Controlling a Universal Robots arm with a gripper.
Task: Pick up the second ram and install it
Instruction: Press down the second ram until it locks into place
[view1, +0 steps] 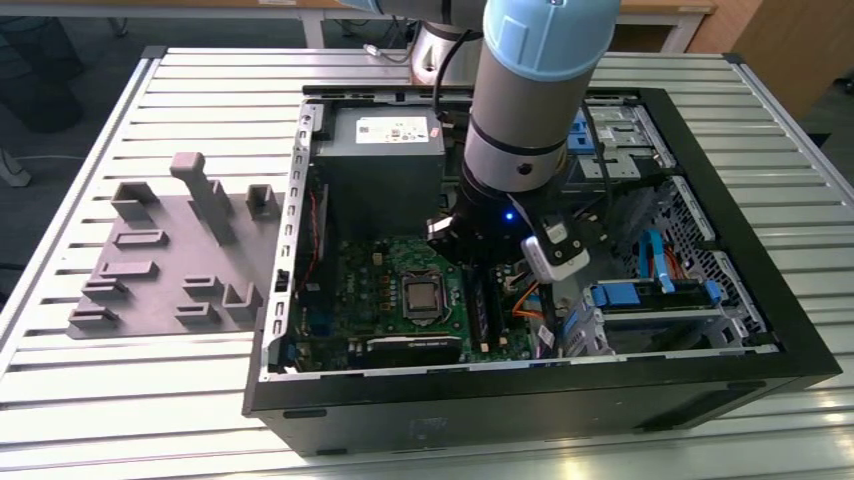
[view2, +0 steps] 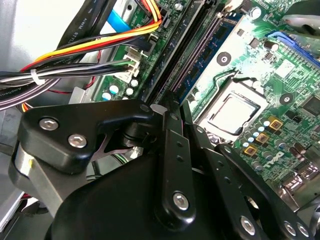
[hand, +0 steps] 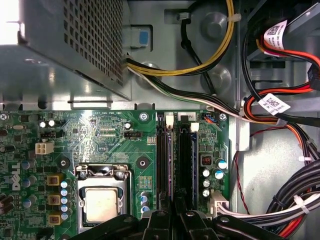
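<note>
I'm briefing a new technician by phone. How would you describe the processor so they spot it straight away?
Start at the open black computer case on the slatted table; a green motherboard lies inside it. The processor is the square silver plate in a metal frame, beside two long black memory slots. Its neighbours are slim slots and tiny parts.

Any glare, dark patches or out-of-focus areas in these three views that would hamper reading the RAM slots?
First wrist view: strong glare on the grey metal box, washed white at one corner; the RAM slots read sharp. Second wrist view: the gripper looms black and soft in the foreground, and a bright sheen washes the motherboard. Exterior view: even light, but the arm shades the slots.
</note>
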